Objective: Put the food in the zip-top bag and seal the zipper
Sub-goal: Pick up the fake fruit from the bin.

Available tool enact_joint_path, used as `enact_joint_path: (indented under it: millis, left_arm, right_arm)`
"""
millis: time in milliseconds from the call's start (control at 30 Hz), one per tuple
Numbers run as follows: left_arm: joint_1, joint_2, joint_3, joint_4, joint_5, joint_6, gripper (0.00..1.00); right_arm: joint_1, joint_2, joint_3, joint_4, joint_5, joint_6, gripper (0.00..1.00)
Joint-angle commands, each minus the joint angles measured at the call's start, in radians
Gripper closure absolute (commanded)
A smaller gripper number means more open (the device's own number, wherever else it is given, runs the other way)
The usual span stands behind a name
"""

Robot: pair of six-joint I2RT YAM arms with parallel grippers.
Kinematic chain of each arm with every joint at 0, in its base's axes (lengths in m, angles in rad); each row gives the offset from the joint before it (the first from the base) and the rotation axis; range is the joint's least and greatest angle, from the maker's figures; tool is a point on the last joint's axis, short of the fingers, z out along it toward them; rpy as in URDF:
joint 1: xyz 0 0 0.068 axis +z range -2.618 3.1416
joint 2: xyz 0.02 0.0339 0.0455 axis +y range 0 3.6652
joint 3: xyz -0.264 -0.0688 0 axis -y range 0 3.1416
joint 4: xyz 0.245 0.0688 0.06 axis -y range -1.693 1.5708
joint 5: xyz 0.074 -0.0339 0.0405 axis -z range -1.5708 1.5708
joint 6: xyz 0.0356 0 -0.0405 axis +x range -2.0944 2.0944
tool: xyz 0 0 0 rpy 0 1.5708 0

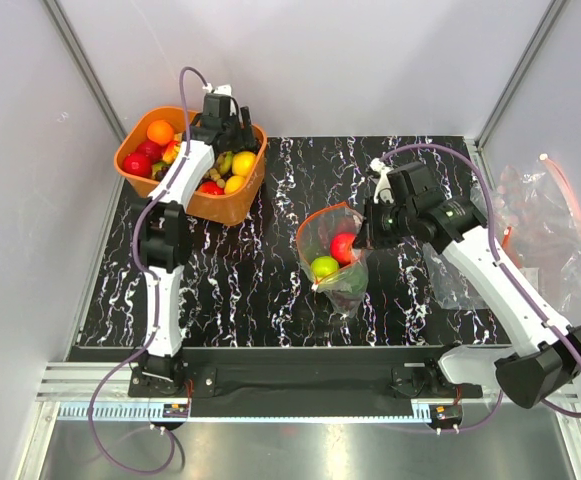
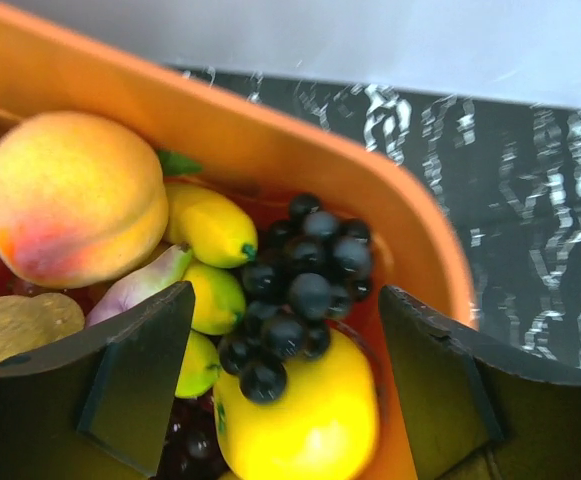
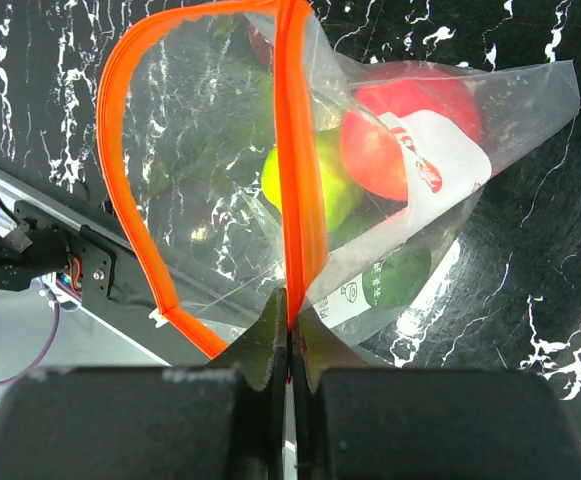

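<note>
The clear zip-top bag (image 1: 335, 262) lies mid-table with its mouth open, holding a red apple (image 1: 343, 247) and a green fruit (image 1: 324, 267). My right gripper (image 1: 362, 236) is shut on its orange-red zipper strip (image 3: 297, 180); the apple (image 3: 410, 130) and green pieces (image 3: 305, 185) show through the plastic. My left gripper (image 1: 232, 130) hangs open over the orange basket (image 1: 192, 203). Between its fingers (image 2: 135, 385) lie a dark grape bunch (image 2: 295, 290) and a yellow fruit (image 2: 300, 420), not gripped. A peach (image 2: 70, 195) lies to the left.
The basket stands at the back left of the black marbled table (image 1: 250, 270), full of several toy fruits. Spare clear bags (image 1: 540, 225) lie crumpled at the right edge. Grey walls enclose the table on three sides.
</note>
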Motion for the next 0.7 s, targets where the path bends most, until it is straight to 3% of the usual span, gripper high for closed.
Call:
enact_joint_path:
  millis: [0, 200, 300, 400, 667]
  left_arm:
    - [-0.003, 0.034, 0.05, 0.008, -0.036, 0.035, 0.25]
    - [-0.023, 0.035, 0.042, 0.023, -0.03, 0.066, 0.55]
    - [-0.027, -0.034, -0.028, 0.081, -0.026, 0.076, 0.65]
    - [-0.027, -0.138, -0.123, 0.141, -0.03, 0.086, 0.67]
    - [-0.027, -0.405, -0.332, 0.227, 0.027, 0.069, 0.85]
  right_arm:
    - [0.004, 0.017, 0.04, 0.015, -0.013, -0.022, 1.0]
    - [0.004, 0.043, 0.031, 0.035, -0.013, -0.018, 1.0]
    - [0.004, 0.049, 0.024, 0.046, -0.019, -0.01, 1.0]
    - [0.002, 0.058, 0.027, 0.045, -0.015, -0.013, 1.0]
    - [0.004, 0.074, 0.046, 0.04, 0.004, -0.024, 1.0]
